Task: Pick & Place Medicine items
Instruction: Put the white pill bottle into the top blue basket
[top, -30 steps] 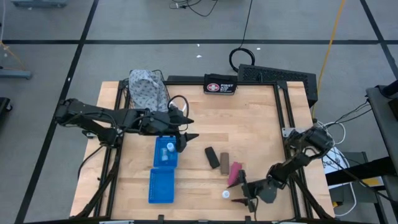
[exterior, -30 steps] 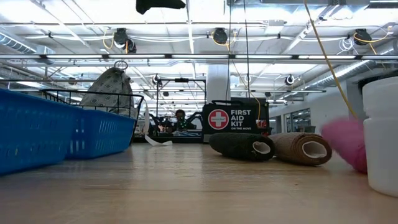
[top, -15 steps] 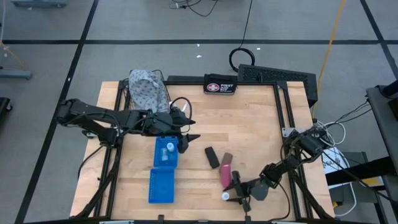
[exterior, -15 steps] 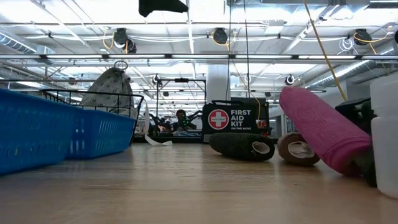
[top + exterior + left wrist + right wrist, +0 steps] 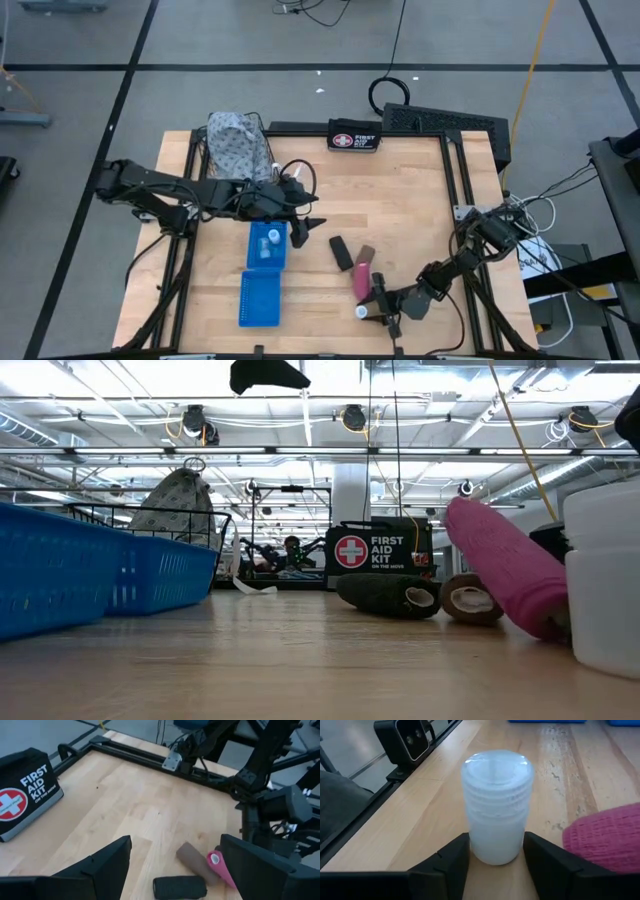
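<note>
Right tool (image 5: pixel 495 857) grips white bottle (image 5: pixel 496 805) at near counter (image 5: pixel 420 200) edge beside pink roll (image 5: pixel 361 282); left tool (image 5: pixel 308 229) hovers open by the blue basket; pouch (image 5: pixel 25 790) reads "FIRST AID KIT".

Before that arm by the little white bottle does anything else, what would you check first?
1. Small white round bottle upright between the right gripper fingers: ok.
2. Fingers actually gripping it: cannot tell.
3. Pink cylindrical roll right beside the bottle, may get nudged: not ok.
4. Blue plastic basket reachable, bottles already inside: ok.
5. Left gripper open, hovering by the basket, away from the right arm: ok.
</note>
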Tool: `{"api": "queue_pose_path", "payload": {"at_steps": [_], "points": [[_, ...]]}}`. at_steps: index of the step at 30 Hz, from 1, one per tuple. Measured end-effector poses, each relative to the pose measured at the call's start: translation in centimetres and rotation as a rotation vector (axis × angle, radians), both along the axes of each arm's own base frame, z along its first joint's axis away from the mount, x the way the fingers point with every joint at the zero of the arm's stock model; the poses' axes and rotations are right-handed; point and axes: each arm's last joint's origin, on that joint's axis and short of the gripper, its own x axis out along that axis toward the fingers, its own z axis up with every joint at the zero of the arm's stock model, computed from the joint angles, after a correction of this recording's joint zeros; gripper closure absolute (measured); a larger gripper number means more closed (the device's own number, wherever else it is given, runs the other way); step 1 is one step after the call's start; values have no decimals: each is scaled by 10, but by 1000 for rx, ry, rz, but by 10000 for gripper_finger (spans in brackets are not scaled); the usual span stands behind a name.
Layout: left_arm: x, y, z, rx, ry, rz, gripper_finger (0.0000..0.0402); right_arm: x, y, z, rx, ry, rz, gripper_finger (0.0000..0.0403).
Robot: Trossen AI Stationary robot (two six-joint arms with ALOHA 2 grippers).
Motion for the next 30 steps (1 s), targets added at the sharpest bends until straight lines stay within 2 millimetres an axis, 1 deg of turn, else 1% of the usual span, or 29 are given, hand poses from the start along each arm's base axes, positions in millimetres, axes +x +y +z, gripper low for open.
{"api": "queue_pose_path", "payload": {"at_steps": [5,8,11,16,24,27,30], "points": [[5,-1,-5,1,15,1,95,2,-3,0,9,8,-10,197],[8,-1,-8,2,19,2,91,3,-3,0,-13,3,-4,193],[10,-1,-11,3,29,2,87,3,-3,0,-35,-6,1,211],[11,-2,-15,-8,45,5,88,4,-3,2,-49,-34,10,284],[14,-2,-18,-49,50,24,100,5,-2,6,-48,-62,16,288],[14,-3,-20,-130,59,-14,99,7,-4,14,-28,-82,4,288],[16,-4,-13,-199,47,-83,102,13,-10,28,8,-101,-25,288]]}}
